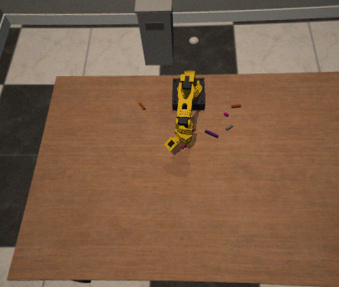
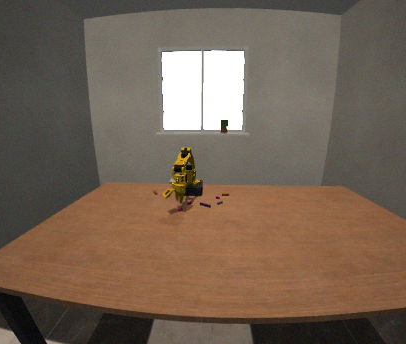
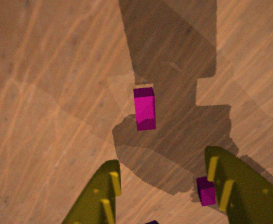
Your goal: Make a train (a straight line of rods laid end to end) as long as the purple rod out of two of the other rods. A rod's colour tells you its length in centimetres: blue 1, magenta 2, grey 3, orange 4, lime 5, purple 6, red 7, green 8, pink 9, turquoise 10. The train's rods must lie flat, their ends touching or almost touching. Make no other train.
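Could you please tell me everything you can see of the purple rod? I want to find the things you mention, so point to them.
The purple rod (image 1: 211, 133) (image 2: 205, 204) is a slim, straight, dark bar, plain in colour, its material unclear. It lies flat on the wooden table (image 1: 145, 217) (image 2: 214, 260), slantwise in the top view, between the arm (image 1: 184, 104) (image 2: 184, 170) and the grey rod (image 1: 229, 127) (image 2: 219, 203). No other rod touches it, and it is the longest rod in sight.

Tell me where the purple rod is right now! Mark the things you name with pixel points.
In the top view, the purple rod (image 1: 211, 133) (image 2: 205, 205) lies on the table right of the yellow arm (image 1: 184, 102) (image 2: 185, 167), with the grey rod (image 1: 229, 127) (image 2: 219, 203) just beyond its right end.
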You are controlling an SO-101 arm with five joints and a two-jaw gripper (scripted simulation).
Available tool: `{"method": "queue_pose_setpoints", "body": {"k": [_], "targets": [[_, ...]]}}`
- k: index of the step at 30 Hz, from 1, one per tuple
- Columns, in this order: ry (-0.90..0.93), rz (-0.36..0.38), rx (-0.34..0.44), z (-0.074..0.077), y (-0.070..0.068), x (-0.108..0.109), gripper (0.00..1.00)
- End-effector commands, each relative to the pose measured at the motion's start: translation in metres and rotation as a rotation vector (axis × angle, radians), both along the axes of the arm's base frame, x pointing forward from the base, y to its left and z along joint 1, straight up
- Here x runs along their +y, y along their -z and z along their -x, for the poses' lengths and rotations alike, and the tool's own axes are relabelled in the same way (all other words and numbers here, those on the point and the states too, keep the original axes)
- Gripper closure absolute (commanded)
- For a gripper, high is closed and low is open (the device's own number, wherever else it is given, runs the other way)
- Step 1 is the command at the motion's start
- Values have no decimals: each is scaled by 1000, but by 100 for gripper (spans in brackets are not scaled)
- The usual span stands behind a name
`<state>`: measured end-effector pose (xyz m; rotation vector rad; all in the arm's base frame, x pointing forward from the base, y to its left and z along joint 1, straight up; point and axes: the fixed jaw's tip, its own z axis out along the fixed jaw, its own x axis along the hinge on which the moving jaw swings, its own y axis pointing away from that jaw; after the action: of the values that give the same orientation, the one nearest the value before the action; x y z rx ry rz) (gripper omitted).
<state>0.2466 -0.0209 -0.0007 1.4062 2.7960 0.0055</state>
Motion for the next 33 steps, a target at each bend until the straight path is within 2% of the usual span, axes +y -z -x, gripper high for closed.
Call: {"method": "queue_pose_setpoints", "body": {"k": [1, 12, 23, 32, 33], "targets": [[-4, -2, 10, 1, 10, 3, 81], [-4, -2, 10, 1, 32, 3, 81], [-4, -2, 10, 2, 42, 3, 81], [-4, -2, 10, 2, 44, 3, 81], [-5, -5, 42, 10, 48, 3, 81]]}}
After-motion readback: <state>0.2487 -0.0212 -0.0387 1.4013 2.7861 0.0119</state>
